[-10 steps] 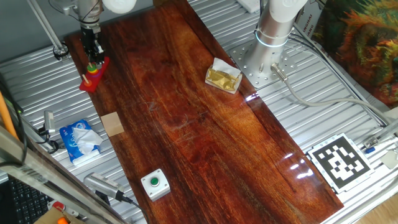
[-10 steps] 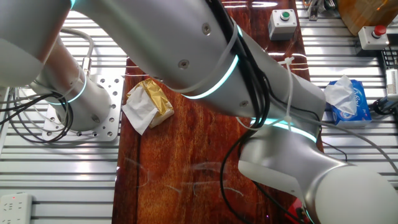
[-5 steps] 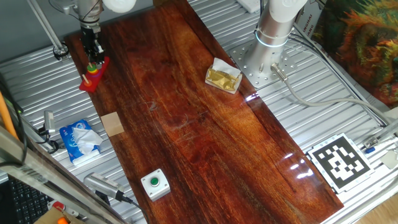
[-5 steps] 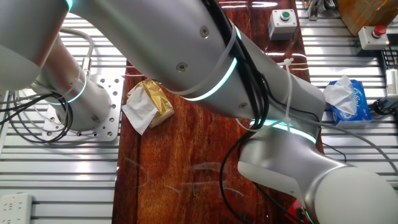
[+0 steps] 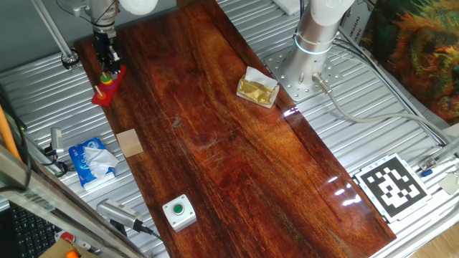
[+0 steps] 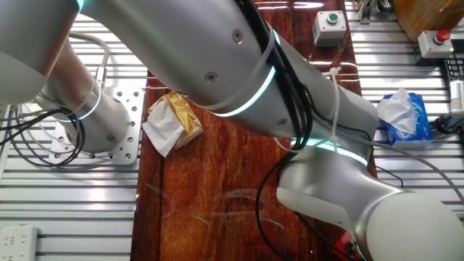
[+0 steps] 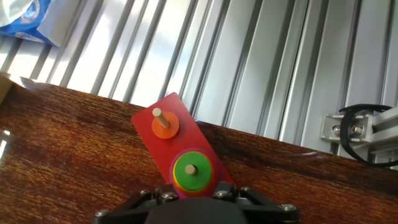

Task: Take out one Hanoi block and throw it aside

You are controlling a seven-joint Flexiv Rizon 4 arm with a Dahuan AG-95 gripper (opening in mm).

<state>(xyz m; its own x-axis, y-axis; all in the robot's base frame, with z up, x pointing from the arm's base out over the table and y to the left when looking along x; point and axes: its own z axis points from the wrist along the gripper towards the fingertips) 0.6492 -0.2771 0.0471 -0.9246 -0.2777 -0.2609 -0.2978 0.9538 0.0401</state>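
Observation:
The Hanoi block is a small green ring [image 7: 191, 169] on top of a stack of coloured rings on one peg of a red base [image 7: 186, 134]. An orange ring [image 7: 165, 126] sits on the base's second peg. In the fixed view the toy [image 5: 106, 84] stands at the far left end of the wooden table. My gripper [image 5: 107, 61] hangs right above the stack. In the hand view the gripper [image 7: 194, 194] shows only its dark body and knuckles, which stand apart on either side of the stack. The green ring rests on its peg, not held. The other fixed view is filled by my arm.
A tissue pack [image 5: 92, 162], a wooden block [image 5: 130, 142] and a green button box [image 5: 178, 212] lie along the table's left side. A crumpled gold wrapper [image 5: 258, 89] lies near the arm base [image 5: 315, 43]. A metal bracket [image 7: 354, 134] sits on the ribbed frame beyond the table edge.

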